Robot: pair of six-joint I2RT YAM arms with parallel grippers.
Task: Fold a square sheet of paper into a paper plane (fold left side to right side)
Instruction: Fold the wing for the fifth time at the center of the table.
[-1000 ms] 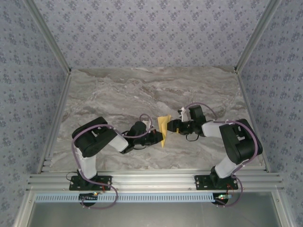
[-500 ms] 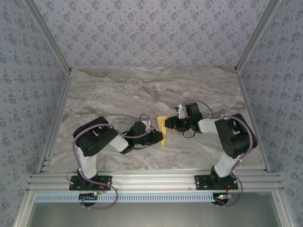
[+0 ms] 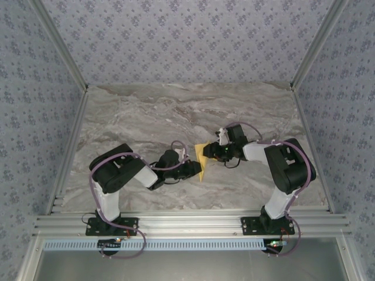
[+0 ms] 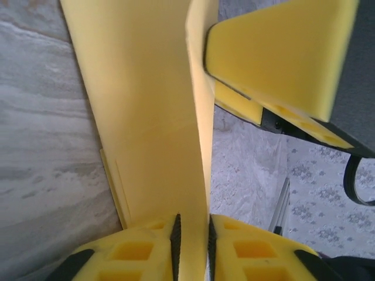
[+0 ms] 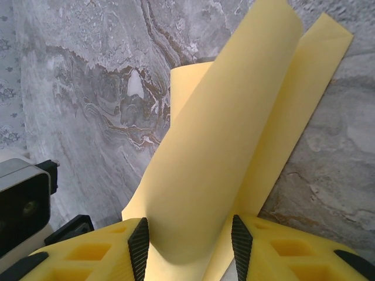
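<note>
looking down from the top camera, i see the sheet of paper (image 3: 202,160) near the middle of the table (image 3: 146,117), a little toward the near edge. it sits between the 2 arms as a narrow, partly folded strip. my left gripper (image 4: 192,237) is opening around the near end of it. in the left wrist view the 2 pads stand apart around an upright yellow layer with a gap to spare, and a wider layer lies flat on the marble to its left. my right gripper (image 5: 189,249) sits on the right side of the strip with its jaws spread apart, and a raised flap bows up between them. one pad (image 5: 139,249) stands at one edge of the flap and the other at the opposite edge, but i cannot tell whether they press on it or only bracket it. under the flap, a 2nd layer lies flat on the table.

i judge this to be the middle of the left-to-right fold: the flap is lifted and curled, not yet laid down or creased. as i read it, the next move calls for the left gripper to let go and shift while the right gripper stays in place, before the flap is lowered until the edges meet, then pressed along the fold line. the paper is thin and bowed, so a slow, low sweep should stop it buckling or slipping out of place.
</note>
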